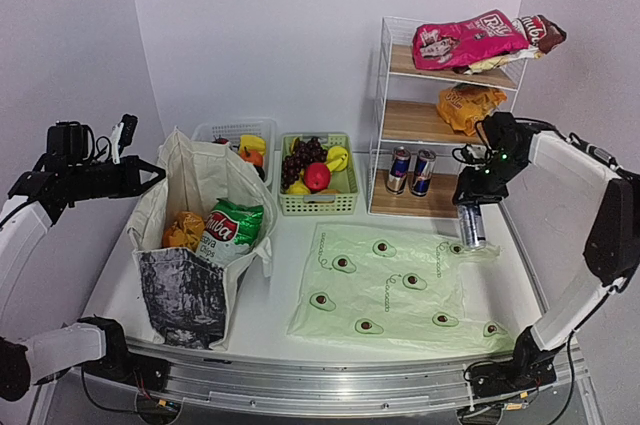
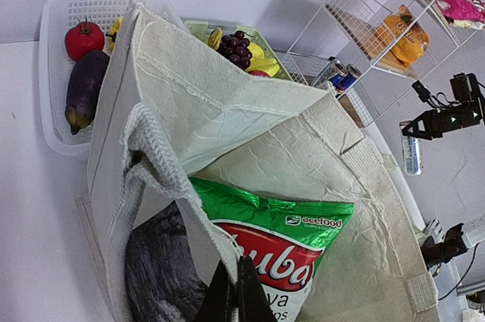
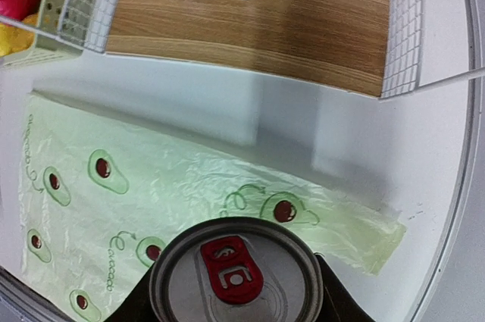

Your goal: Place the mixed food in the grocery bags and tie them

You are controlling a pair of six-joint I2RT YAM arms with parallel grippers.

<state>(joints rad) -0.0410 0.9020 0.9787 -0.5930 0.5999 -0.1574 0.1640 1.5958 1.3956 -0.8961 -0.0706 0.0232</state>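
Standing open on the left of the white table [image 1: 287,275], the beige canvas tote [image 1: 190,255] was the largest thing before you, with a black-and-white printed panel on its near face. Your left gripper [image 1: 158,171] was closed tight on the tote's left rim beside the woven handle. The left wrist view showed its dark fingertips [image 2: 246,295] pinched on the fabric edge.

Next in size, the pale-green plastic bag [image 1: 390,290] lay flat on the right half of the table. It was printed with halved avocados and a cursive word that looked like "avocado".

Behind it stood the wire rack [image 1: 405,123] with wooden shelves. A pink packet [image 1: 470,40] lay on top, its writing too small to read, and two blue-and-silver cans [image 1: 411,171] stood on the bottom shelf.

The green basket [image 1: 318,205] sat between tote and rack, holding dark grapes [image 1: 303,155], a red apple [image 1: 318,177] and yellow bananas [image 1: 338,157].

Inside the tote, a green chip packet [image 2: 280,239] stood upright beside an orange packet [image 1: 183,230]. Its small white lettering read "acefood", and "Chips" showed under a red logo only partly readable.

Smallest, the drink can [image 3: 235,273] was upright in your right gripper [image 1: 470,230], the jaws half apart and clamped on its sides, over the bag's far right corner. Its red pull tab faced the wrist camera, and its label could not be read.
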